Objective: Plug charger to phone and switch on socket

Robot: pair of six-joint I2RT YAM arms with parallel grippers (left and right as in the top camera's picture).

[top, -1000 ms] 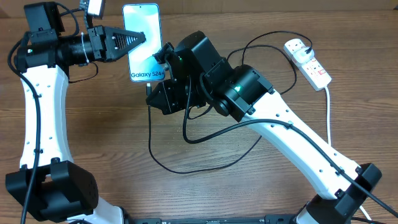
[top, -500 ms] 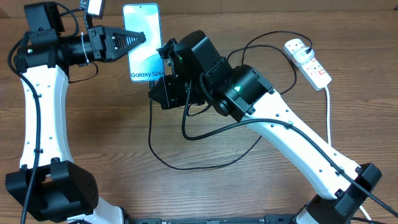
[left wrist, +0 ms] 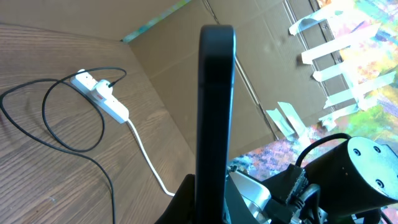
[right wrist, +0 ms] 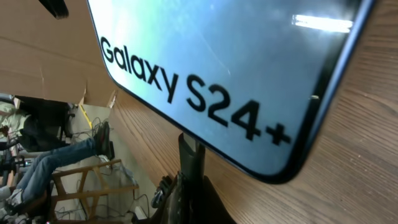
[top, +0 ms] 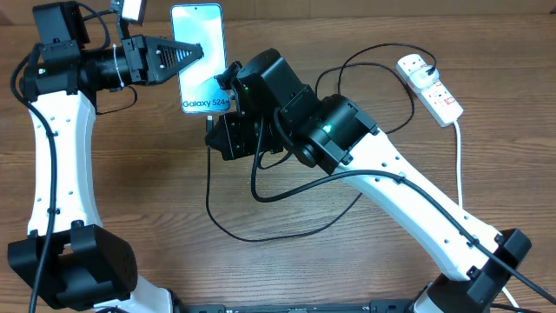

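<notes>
While your left pincer (top: pixel 195 54) is clamped on one long edge of the phone (top: pixel 204 26), the screen faces up at the far side of the bench (top: pixel 130 191), with the "Galaxy S24+" lettering at the end nearest your right arm. In the left wrist view you see the phone (left wrist: pixel 214 106) edge-on, rising straight out from between the fingers. It hangs well above the wood.

Your right pincer (top: pixel 226 80) sits at that lettered end, its jaws together on the tip of the charger (top: pixel 261 235). In the right wrist view the dark tip (right wrist: pixel 189 155) points up at the phone's (right wrist: pixel 217 62) short edge, near the middle, and stops just short of it. It is not yet seated in the port.

From the right pincer, the charger's black cable drops toward you, loops wide across the wood under the right arm, and curls back up to the socket (top: pixel 432 87). That lies well apart from the phone, at the far right. The charger's plug (top: pixel 417 61) is in the end of the socket farthest from you, and a white cord (top: pixel 458 165) trails off the near end. The red switches are too small to read.
</notes>
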